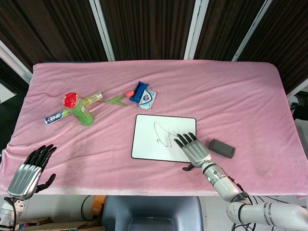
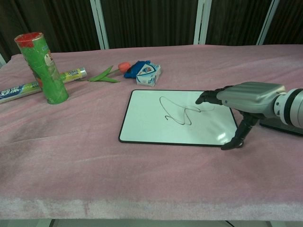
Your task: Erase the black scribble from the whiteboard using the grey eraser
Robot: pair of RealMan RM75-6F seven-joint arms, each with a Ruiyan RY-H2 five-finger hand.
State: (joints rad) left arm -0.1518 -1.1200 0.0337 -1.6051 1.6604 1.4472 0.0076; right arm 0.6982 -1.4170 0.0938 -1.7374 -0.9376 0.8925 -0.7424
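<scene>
**A:** Head view first, biggest stuff down: worktop [image 1: 240, 91] w/ pink cloth, then the whiteboard [image 1: 144, 139] lying flat near the front edge, black scribble [image 1: 164, 134] across its middle, not wiped yet afaict. Grey eraser [image 1: 222, 148] sits on the cloth just right of the board, apart from it, nothing touching it.

**B:** How d'you reckon the eraser handles?

**A:** Guessing light, stiff little block, prob a felt underside so it'll grab the cloth a bit. It lies at a slant, so I'd take it across the narrow way, thumb on one long side and fingers on the other, palm over the top. Board looks thin and slick, and on soft cloth it could slide when scrubbed, so the other hand may need to pin it. Just my read tho.

**B:** Where's the right hand atm?

**A:** Right hand [image 1: 193, 149] is over the board's lower right corner, palm down, fingers straight and a bit apart, tips near the scribble's end. Holding nothing. Chest view shows it raised off the board w/ the thumb [image 2: 239, 135] hanging down, tip at or just off the board's front right corner, can't tell if it touches. Eraser's just to its right, so it needs a short swing over.

**B:** Left?

**A:** Left hand [image 1: 31, 168] way off at the front left edge of the worktop, fingers spread, empty. Only head view catches it.
</scene>
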